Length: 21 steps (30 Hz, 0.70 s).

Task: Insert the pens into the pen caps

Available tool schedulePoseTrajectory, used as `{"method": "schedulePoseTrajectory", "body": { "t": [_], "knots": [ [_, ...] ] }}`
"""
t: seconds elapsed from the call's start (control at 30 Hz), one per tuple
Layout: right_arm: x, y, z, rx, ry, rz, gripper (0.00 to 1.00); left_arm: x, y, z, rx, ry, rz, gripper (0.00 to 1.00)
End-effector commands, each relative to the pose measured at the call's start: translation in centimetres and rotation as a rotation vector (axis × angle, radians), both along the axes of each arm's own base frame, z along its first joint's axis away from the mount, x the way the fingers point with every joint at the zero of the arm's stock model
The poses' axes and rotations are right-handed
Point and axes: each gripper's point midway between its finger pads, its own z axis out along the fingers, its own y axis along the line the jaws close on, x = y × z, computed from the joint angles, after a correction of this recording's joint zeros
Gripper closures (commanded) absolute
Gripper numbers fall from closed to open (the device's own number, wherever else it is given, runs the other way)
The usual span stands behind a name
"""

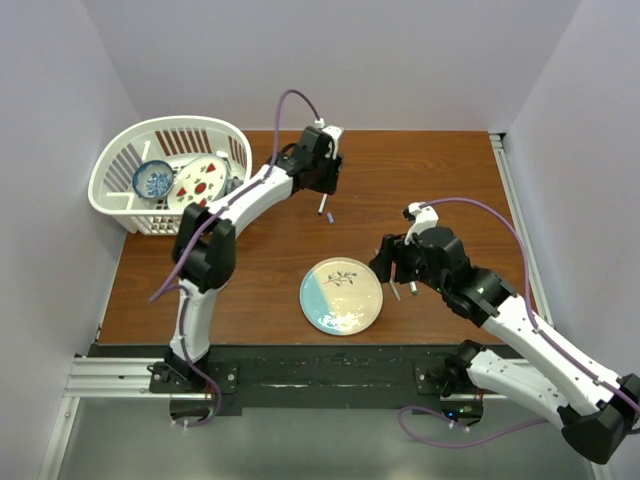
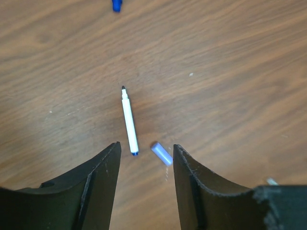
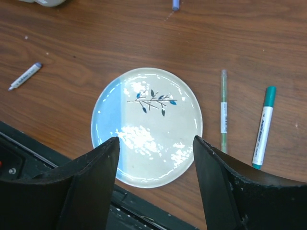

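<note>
In the left wrist view a white pen (image 2: 129,122) with a dark tip lies on the wood. A short purple cap (image 2: 161,153) lies beside its blue end. My left gripper (image 2: 146,146) is open and empty, its jaws well above the pen's end and this cap. A blue cap (image 2: 116,5) lies farther off. From above, the left gripper (image 1: 325,188) hangs over the pen (image 1: 322,206) and cap (image 1: 330,215). My right gripper (image 3: 155,139) is open and empty above the round plate (image 3: 110,110). A thin green-grey pen (image 3: 223,110) and a teal-capped white pen (image 3: 263,127) lie right of the plate.
A white basket (image 1: 130,140) holding a bowl and a patterned plate stands at the back left. Another white pen (image 3: 25,75) with a purple end lies left of the round plate. The table's front edge and black rail (image 3: 29,158) run just below the plate.
</note>
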Motion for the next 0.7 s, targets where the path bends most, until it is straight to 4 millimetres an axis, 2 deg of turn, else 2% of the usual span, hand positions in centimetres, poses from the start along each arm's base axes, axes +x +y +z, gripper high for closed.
{"method": "schedulePoseTrajectory", "body": {
  "t": [0.0, 0.27, 0.47, 0.67],
  "knots": [
    [0.0, 0.8, 0.8, 0.051, -0.018, 0.024, 0.35, 2.4, -0.3, 0.3, 0.028, -0.05, 0.006, 0.49],
    [-0.3, 1.3, 0.9, 0.062, -0.006, 0.046, 0.37, 3.8, 0.0, -5.1, 0.096, -0.023, 0.035, 0.53],
    [-0.4, 1.0, 1.7, 0.074, -0.034, 0.047, 0.38, 4.6, 0.3, -7.4, 0.147, -0.01, 0.04, 0.55],
    [-0.6, 1.0, 1.7, 0.081, -0.032, 0.05, 0.39, 4.4, 0.5, -9.2, 0.177, 0.008, 0.03, 0.6]
  ]
}}
